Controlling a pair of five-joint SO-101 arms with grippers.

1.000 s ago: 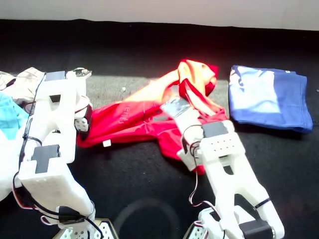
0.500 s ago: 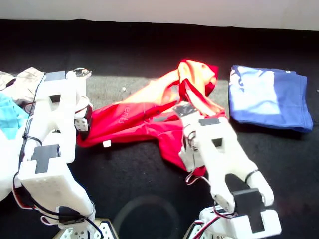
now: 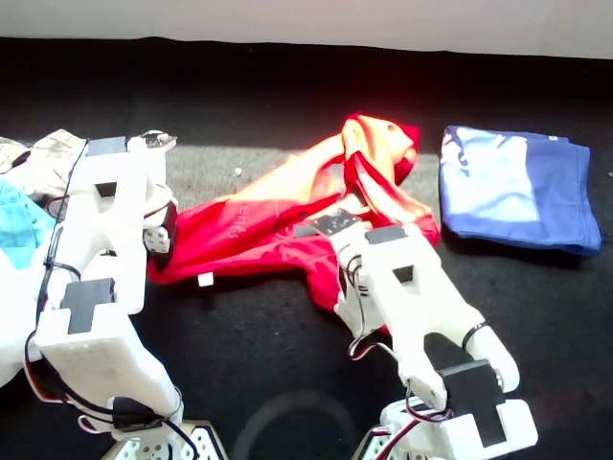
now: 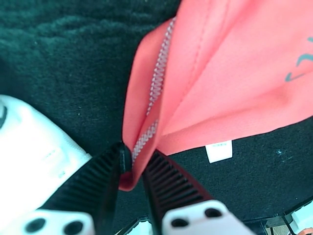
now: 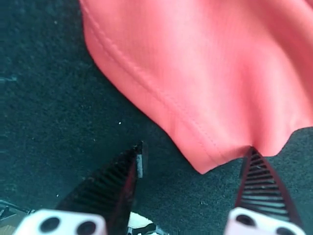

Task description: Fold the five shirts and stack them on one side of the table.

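Black table [image 3: 287, 86] | right end effector [image 5: 195, 151] (open) drew back over red shirt [image 3: 249, 230]

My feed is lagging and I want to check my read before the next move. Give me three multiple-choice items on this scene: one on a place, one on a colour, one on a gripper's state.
1. In the high view, where does the folded blue shirt lie relative to the red shirt?
A) on top of it
B) to its right
C) to its left

2. What colour is the cloth that the left gripper pinches?
A) blue
B) teal
C) red

3. How does the right gripper stand?
A) open
B) shut on cloth
C) shut on nothing

Answers:
1 B: the blue shirt lies beyond the red shirt's right edge.
2 C: the left wrist view shows a red seam clamped between the shut fingers.
3 A: the right wrist view shows the fingers wide apart, with the red hem's corner between them.
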